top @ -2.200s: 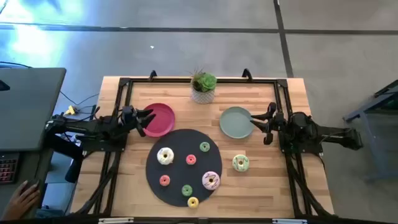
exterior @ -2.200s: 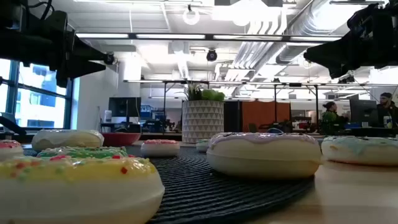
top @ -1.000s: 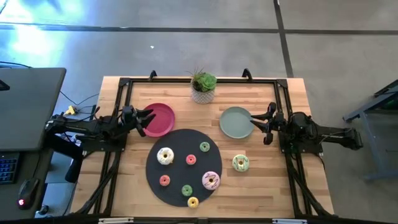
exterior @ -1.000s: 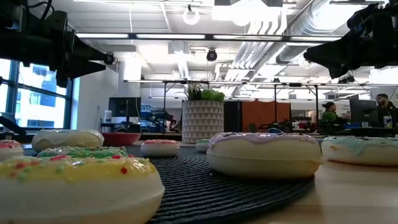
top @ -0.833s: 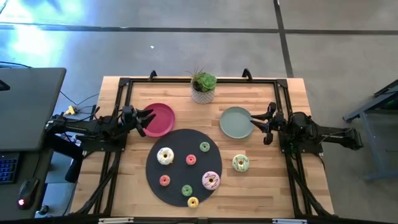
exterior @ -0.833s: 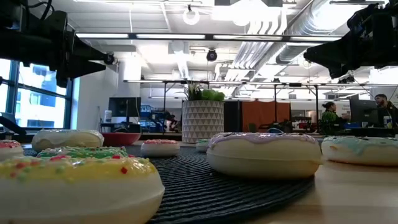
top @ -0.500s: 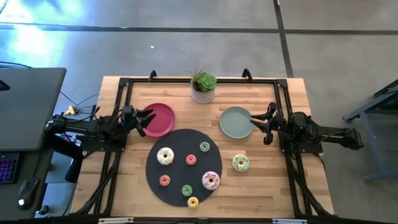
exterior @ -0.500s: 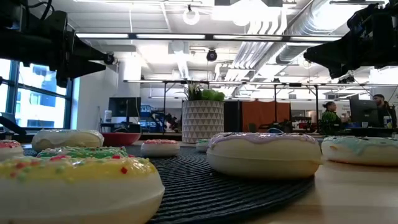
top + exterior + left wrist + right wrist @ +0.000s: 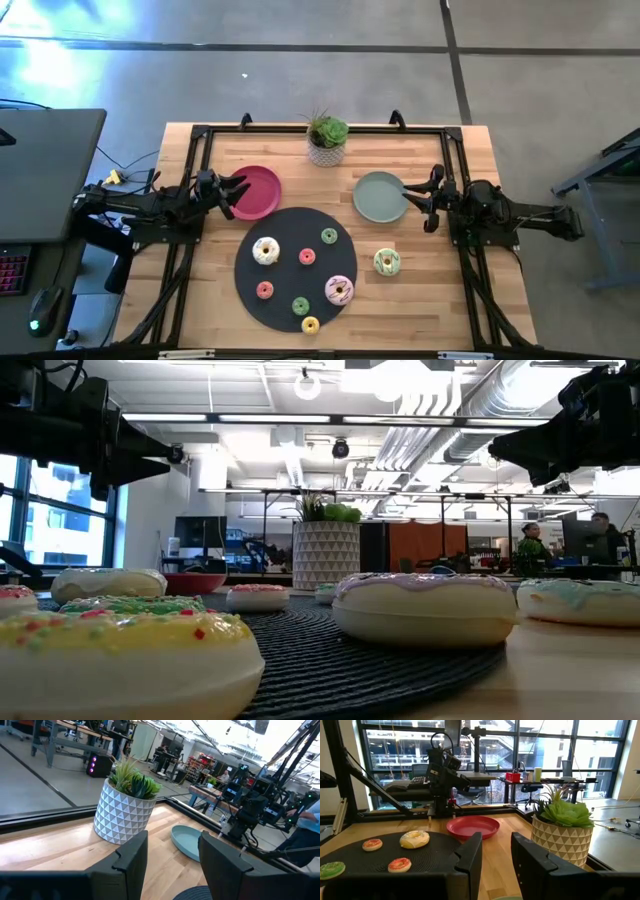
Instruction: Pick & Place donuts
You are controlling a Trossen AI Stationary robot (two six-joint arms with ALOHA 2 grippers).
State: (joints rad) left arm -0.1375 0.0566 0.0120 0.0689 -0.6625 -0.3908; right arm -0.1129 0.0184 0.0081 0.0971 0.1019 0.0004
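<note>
In the high view, seven donuts lie flat on the black round mat (image 9: 285, 275): the cream one (image 9: 265, 250), the pink-sprinkled one (image 9: 339, 290), and mini ones in red (image 9: 307, 256), green (image 9: 329, 236), pink (image 9: 264, 290), green (image 9: 300, 305) and yellow (image 9: 310, 325). The green-frosted donut (image 9: 387, 262) lies on the bare wood to the mat's right. My left gripper (image 9: 240, 190) hovers open over the red plate's (image 9: 258, 190) left edge. My right gripper (image 9: 410, 197) hovers open at the sage-green plate's (image 9: 378, 197) right edge. Both wrist views show a gap between the fingers.
A potted plant (image 9: 327, 138) stands at the table's far edge, between the two plates. A black frame rail (image 9: 200, 140) runs along the table's edges. Bare wood lies at the near right, beside the green-frosted donut. People sit far behind the table (image 9: 528, 545).
</note>
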